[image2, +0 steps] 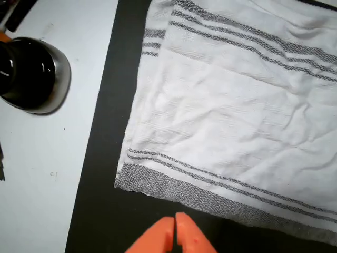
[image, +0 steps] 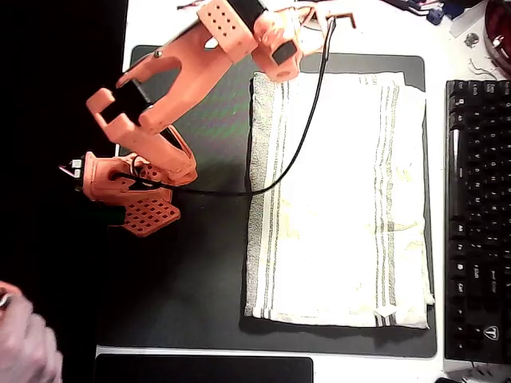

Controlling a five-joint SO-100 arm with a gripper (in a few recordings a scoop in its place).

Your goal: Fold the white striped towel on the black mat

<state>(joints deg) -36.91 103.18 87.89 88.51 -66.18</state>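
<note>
The orange plastic fingers [image2: 175, 234] are pressed together at their tips, with nothing between them, at the bottom edge of the wrist view. They sit over bare black fabric, just short of the towel's grey-banded edge and not touching it. In the overhead view the orange printed arm [image: 172, 88] reaches from the left edge of the mat up to the far side of the table, with its gripper end near the towel's far edge.

The white, slightly cream striped cloth towel [image: 339, 199] lies spread flat on the right half of the large black rectangular fabric mat [image: 192, 263] in the overhead view. Its groups of thin grey stripes run along the left and right edges, and its surface is softly wrinkled. The wrist view shows one corner of the towel [image2: 237, 116] with a second layer of cloth overlapping at the top of the picture. A thin black cable [image: 299, 132] curves from the arm across the towel's far-left part.

A black keyboard [image: 477, 215] lies on the white table [image2: 47, 158] just right of the mat. A round black object with a silver rim [image2: 31, 74] stands on the table in the wrist view. A person's hand [image: 24, 339] shows at the near-left corner of the overhead view.
</note>
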